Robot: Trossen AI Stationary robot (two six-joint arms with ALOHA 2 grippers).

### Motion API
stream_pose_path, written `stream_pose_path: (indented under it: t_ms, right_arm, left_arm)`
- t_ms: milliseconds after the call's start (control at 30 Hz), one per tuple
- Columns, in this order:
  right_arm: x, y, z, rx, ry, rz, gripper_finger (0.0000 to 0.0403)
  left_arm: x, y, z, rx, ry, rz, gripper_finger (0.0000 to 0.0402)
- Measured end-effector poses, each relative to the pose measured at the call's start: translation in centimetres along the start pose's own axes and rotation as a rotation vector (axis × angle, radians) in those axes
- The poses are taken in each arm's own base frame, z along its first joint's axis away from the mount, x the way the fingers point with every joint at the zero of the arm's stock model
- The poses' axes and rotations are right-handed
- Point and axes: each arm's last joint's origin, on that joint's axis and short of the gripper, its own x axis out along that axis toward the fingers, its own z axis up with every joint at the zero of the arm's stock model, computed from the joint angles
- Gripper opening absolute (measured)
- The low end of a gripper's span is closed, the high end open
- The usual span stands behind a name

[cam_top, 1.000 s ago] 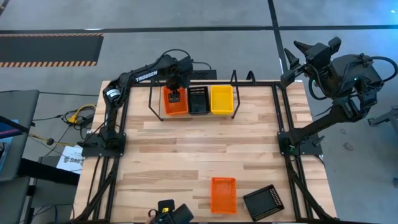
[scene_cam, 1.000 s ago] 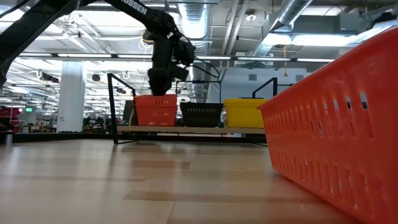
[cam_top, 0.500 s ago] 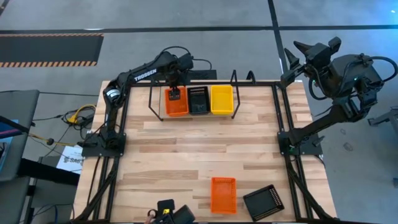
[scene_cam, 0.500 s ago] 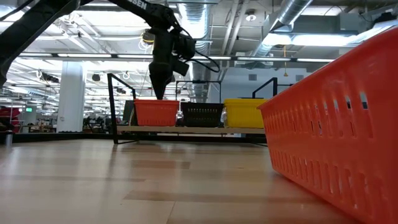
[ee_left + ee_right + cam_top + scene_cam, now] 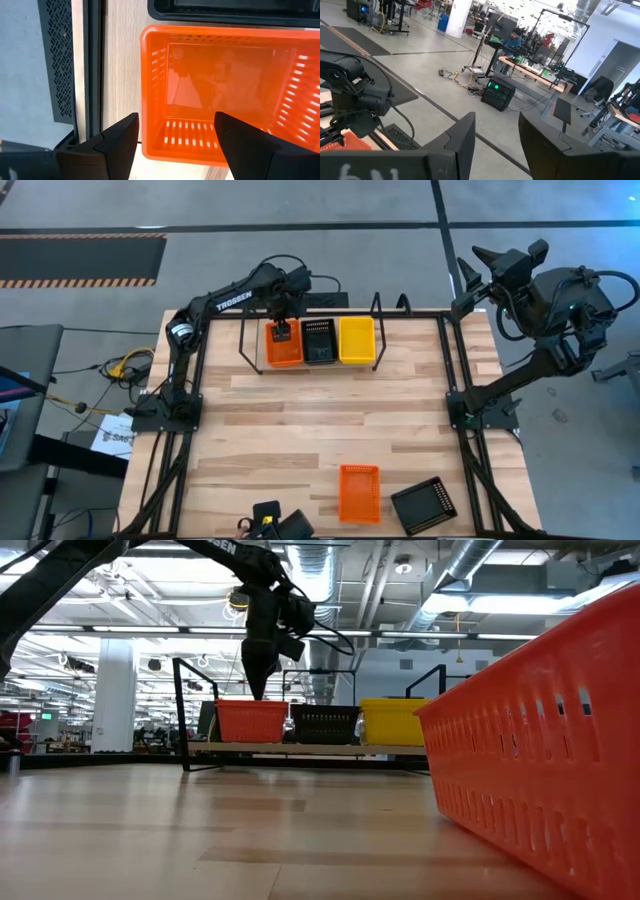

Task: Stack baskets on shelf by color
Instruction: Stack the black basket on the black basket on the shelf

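Fingers of the left gripper (image 5: 172, 135) stand wide apart and hold nothing, hanging just above the orange basket (image 5: 282, 345) at the left end of the shelf (image 5: 243, 340). From the low view the left gripper (image 5: 257, 665) points down with its tips right at that basket's rim. The shelf sits along the far edge of the desk (image 5: 300, 420), toward its left half, and carries three baskets side by side: the orange one, a black basket (image 5: 319, 340) in the middle, and a yellow basket (image 5: 356, 340) on the right, each touching its neighbour. Near the desk's front edge lie a second orange basket (image 5: 359, 492) and, just beside it toward the front right corner, a second black basket (image 5: 424, 504) turned askew. The right gripper (image 5: 495, 135) is raised off the desk beyond its far right corner, its fingers parted with nothing between them.
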Motion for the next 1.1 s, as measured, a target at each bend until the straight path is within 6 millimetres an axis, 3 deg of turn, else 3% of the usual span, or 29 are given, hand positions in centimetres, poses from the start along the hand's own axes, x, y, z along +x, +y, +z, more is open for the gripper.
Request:
stream_pose_path:
  t_ms: [333,667,1100]
  right_arm:
    - [0.0,0.0,0.0,0.000,0.000,0.001,0.0171]
    - [0.0,0.0,0.0,0.000,0.000,0.000,0.0170]
    - [0.2,0.7,0.1,-0.015,0.004,0.001,0.0169]
  left_arm:
    - [0.0,0.0,0.0,0.001,0.003,0.007,0.0247]
    - [-1.3,-1.9,0.5,0.030,-0.029,0.010,0.0247]
    - [-1.9,-2.4,0.3,-0.067,-0.035,0.000,0.0247]
